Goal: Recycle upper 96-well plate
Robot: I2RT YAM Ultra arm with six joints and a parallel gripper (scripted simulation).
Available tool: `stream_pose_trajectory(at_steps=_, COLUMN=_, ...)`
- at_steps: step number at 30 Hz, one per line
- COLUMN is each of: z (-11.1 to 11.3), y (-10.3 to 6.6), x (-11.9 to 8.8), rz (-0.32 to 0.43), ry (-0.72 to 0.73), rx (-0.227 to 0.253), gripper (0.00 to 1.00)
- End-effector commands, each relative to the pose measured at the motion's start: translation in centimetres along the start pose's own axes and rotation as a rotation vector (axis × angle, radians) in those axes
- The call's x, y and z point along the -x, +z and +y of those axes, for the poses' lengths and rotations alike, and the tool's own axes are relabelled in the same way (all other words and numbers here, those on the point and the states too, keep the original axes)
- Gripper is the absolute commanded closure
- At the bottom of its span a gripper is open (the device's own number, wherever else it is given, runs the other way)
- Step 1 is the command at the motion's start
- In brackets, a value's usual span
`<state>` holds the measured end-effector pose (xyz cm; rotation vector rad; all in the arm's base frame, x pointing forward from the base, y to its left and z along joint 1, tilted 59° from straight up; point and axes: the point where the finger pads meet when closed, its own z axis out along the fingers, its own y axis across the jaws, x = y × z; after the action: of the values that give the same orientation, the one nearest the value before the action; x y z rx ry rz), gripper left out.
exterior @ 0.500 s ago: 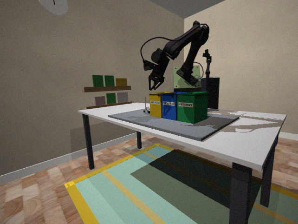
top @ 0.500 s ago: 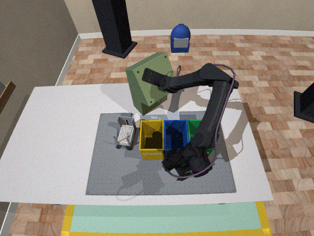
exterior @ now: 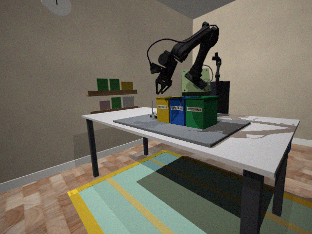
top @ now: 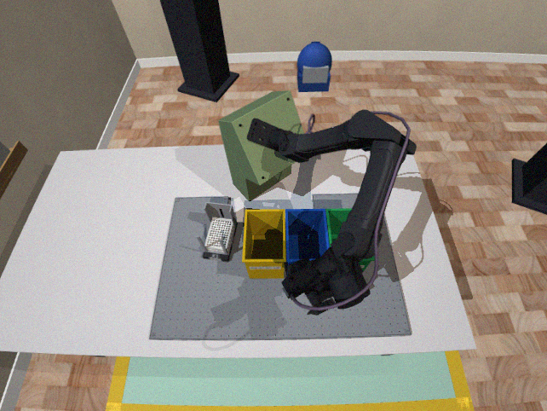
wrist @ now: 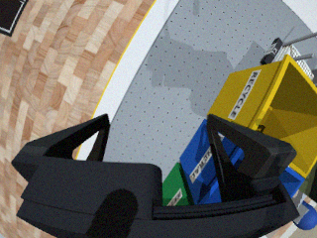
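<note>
The stack rack K1 (top: 218, 232) stands on the grey baseplate (top: 273, 283), left of the bins. A white 96-well plate (top: 219, 234) lies in its top slot; the lower plate is hidden beneath it. The rack also shows in the wrist view (wrist: 292, 47). The yellow bin labelled RECYCLE (top: 263, 245) (exterior: 163, 109) (wrist: 269, 111) stands upright next to the rack, then the blue bin (top: 305, 236) (exterior: 177, 110) and the green bin (top: 337, 221) (exterior: 201, 111). My gripper (exterior: 161, 88) (wrist: 158, 119) is open and empty, high above the front edge of the yellow and blue bins.
The arm's green mounting block (top: 260, 143) stands behind the bins. The arm reaches over the green bin and covers part of it. A dark pillar (top: 198, 43) and a blue object (top: 313, 66) stand on the floor beyond the table.
</note>
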<state>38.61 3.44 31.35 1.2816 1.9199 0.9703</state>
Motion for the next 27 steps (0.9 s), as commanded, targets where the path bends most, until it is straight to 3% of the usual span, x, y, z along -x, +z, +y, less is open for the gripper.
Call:
stream_pose_trajectory(at_steps=1, z=0.4, y=-0.4, x=0.2, rz=-0.010, ry=-0.002, rx=0.014, gripper=0.00)
stream_pose_trajectory(at_steps=2, z=0.4, y=-0.4, x=0.2, rz=-0.010, ry=-0.002, rx=0.014, gripper=0.00)
stream_pose_trajectory(at_steps=4, z=-1.5, y=1.2, x=0.7, rz=0.017, ry=-0.056, rx=-0.035, gripper=0.00)
stream_pose_trajectory(at_steps=9, z=-3.1, y=2.5, x=1.0, rz=0.063, ry=-0.170, rx=-0.083, gripper=0.00)
stream_pose_trajectory(at_steps=11, z=-2.1, y=2.4, x=1.8, rz=0.063, ry=-0.244, rx=-0.067, gripper=0.00)
stream_pose_trajectory(at_steps=13, z=-2.8, y=2.8, x=2.3, rz=0.070, ry=-0.290, rx=-0.086, gripper=0.00)
stream_pose_trajectory(at_steps=14, z=-4.9, y=3.6, x=2.2, rz=0.089, ry=-0.275, rx=-0.121, gripper=0.00)
stream_pose_trajectory(at_steps=15, z=-4.6, y=3.9, x=2.7, rz=0.078, ry=-0.284, rx=-0.100, gripper=0.00)
stream_pose_trajectory(at_steps=19, z=-4.7, y=3.7, x=3.4, rz=0.079, ry=-0.332, rx=-0.120, gripper=0.00)
stream_pose_trajectory(at_steps=20, z=-4.8, y=3.3, x=3.6, rz=0.063, ry=-0.344, rx=-0.095, gripper=0.00)
stream_pose_trajectory(at_steps=21, z=-5.4, y=4.0, x=4.1, rz=0.082, ry=-0.361, rx=-0.135, gripper=0.00)
stream_pose_trajectory(at_steps=26, z=-7.5, y=4.9, x=5.2, rz=0.085, ry=-0.375, rx=-0.144, gripper=0.00)
stream_pose_trajectory(at_steps=27, z=-7.6, y=4.7, x=5.6, rz=0.091, ry=-0.402, rx=-0.164, gripper=0.00)
